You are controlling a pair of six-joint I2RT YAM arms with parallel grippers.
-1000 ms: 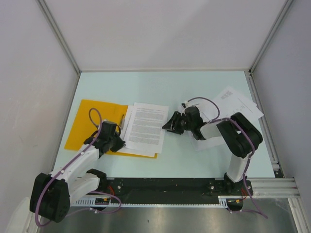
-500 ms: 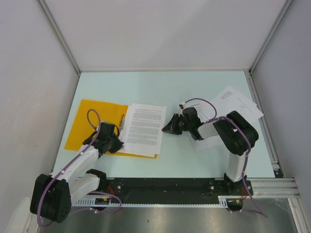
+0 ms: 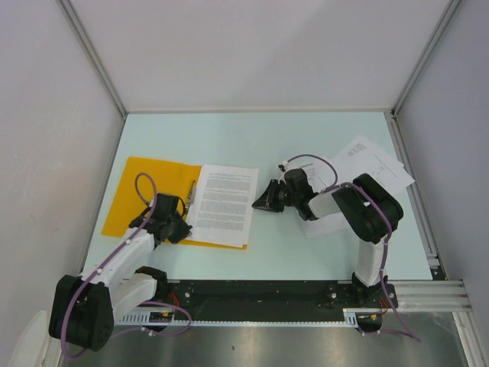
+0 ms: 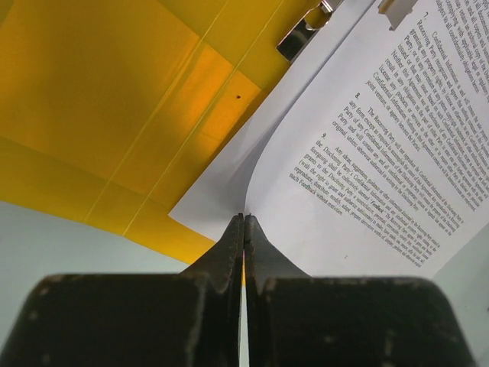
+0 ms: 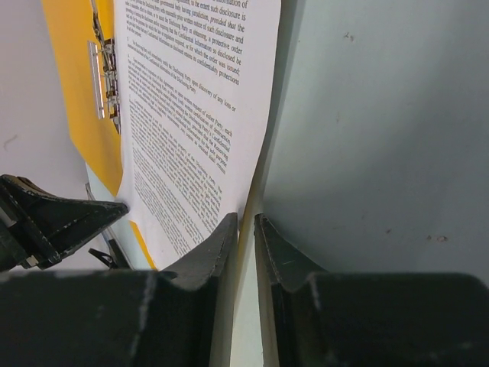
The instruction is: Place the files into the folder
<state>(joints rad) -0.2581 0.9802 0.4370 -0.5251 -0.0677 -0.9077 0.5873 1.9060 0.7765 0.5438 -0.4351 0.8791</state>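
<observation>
The orange-yellow folder (image 3: 141, 191) lies open at the left; it also shows in the left wrist view (image 4: 99, 99) and the right wrist view (image 5: 72, 46). A stack of printed files (image 3: 225, 202) lies on its right half. My left gripper (image 3: 183, 229) is shut at the stack's near left corner, where the top sheet (image 4: 382, 153) curls up into the tips (image 4: 244, 222). My right gripper (image 3: 260, 202) sits at the stack's right edge. Its jaws are nearly closed (image 5: 246, 222), with the edge of the sheets (image 5: 191, 99) running between them.
More printed sheets (image 3: 367, 164) lie fanned at the right, partly under my right arm. A metal clip (image 3: 192, 191) sits along the folder's spine (image 4: 306, 30). White walls and metal rails enclose the table.
The stack has shifted left and squared up on the folder. My right gripper has moved a little left with its edge. My left gripper has moved slightly left and nearer.
</observation>
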